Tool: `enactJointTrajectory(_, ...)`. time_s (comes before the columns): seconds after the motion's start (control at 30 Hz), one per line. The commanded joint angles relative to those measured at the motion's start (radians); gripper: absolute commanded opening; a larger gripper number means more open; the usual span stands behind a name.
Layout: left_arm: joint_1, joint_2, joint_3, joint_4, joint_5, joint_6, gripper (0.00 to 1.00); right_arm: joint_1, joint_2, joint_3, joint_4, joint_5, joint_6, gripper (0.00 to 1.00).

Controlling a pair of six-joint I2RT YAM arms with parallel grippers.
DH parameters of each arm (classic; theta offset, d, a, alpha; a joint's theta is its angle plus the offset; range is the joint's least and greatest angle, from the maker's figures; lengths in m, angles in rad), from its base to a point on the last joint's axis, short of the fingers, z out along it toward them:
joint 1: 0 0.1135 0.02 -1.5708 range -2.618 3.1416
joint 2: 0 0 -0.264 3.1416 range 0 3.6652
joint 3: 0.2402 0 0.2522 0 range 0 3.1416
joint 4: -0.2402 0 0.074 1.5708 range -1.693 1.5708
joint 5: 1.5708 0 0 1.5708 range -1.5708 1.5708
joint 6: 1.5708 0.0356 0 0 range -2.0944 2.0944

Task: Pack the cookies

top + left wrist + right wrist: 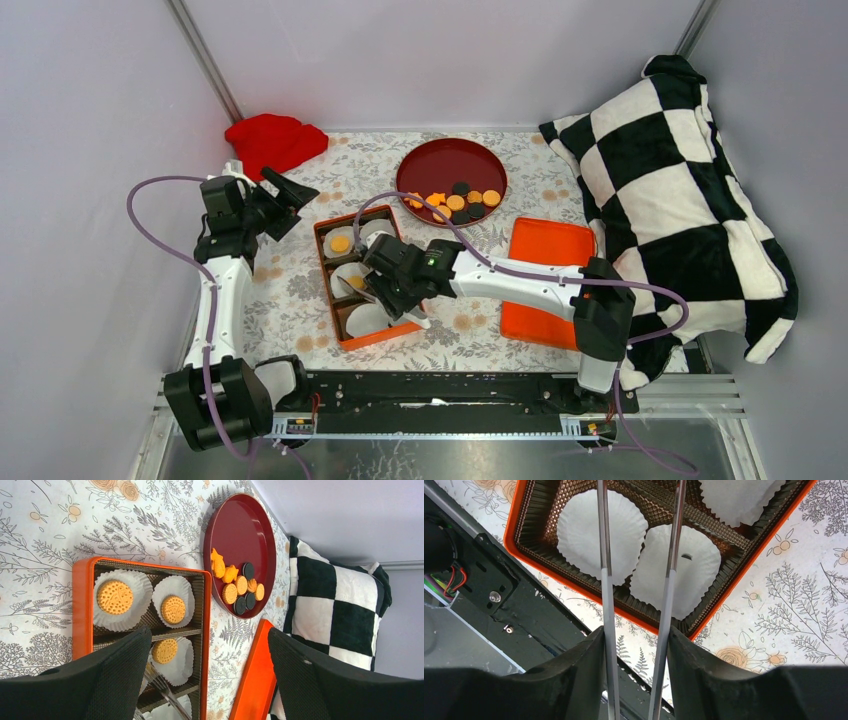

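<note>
Loose cookies (455,200), orange and black, lie on a round dark red plate (440,160), also in the left wrist view (237,582). An orange box (385,337) holds white paper cups; three hold an orange cookie (115,597), (173,609), (164,651). My right gripper (385,290) hangs over the box's near half, partly open around metal tongs (603,555), whose two arms stand apart over empty cups (679,570). The tong tips are out of the right wrist view. My left gripper (290,195) is open and empty, raised to the left of the box.
An orange lid (545,280) lies flat to the right of the box. A checkered black and white pillow (680,190) fills the right side. A red cloth (272,140) sits at the back left. The black base rail (499,595) runs along the table's near edge.
</note>
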Motion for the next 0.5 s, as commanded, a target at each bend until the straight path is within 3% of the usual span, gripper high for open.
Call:
enactJointTrajectory(0.0, 0.007, -0.020, -0.003, 0.008, 0.032, 0.019, 0.91, 0.008, -0.052, 0.009, 0.030, -0.015, 0.003, 0.54)
enactJointTrajectory(0.2, 0.008, -0.025, 0.001, 0.008, 0.037, 0.028, 0.91, 0.008, -0.053, 0.035, 0.033, -0.020, -0.001, 0.54)
enactJointTrajectory(0.47, 0.007, -0.034, 0.005, 0.015, 0.044, 0.025, 0.91, 0.008, -0.167, 0.060, 0.038, 0.103, -0.001, 0.47)
